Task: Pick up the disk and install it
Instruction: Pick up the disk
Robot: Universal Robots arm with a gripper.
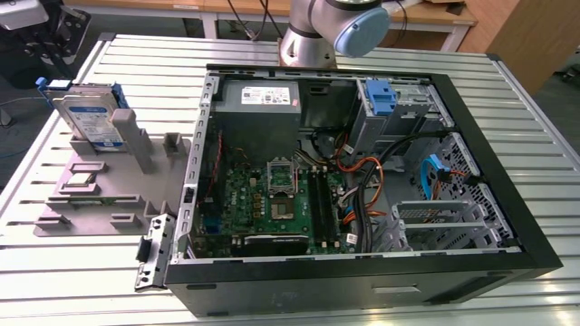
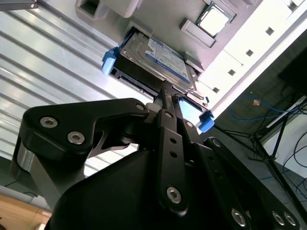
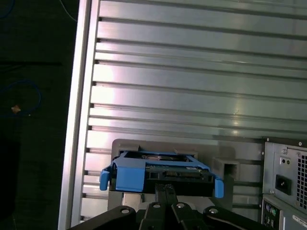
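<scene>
The disk (image 1: 86, 115) is a silver drive with a blue-and-white label in a blue carrier frame. It stands on edge in a slot of the grey holder (image 1: 91, 197), at the exterior view's left. In both wrist views my gripper (image 2: 166, 93) (image 3: 165, 188) is right at the exposed edge of the disk (image 2: 158, 57) (image 3: 158, 170). Its two fingers are pressed together, shut with nothing between them. The disk rests in the holder, not gripped.
An open black computer case (image 1: 363, 272) lies to the exterior view's right of the holder. It holds a motherboard (image 1: 281, 204), cables, a grey power supply (image 1: 263, 95) and a blue bracket (image 1: 381, 95) in the drive bay. A processor chip (image 2: 213, 19) lies on the holder. Everything rests on a ribbed metal table (image 3: 192, 96).
</scene>
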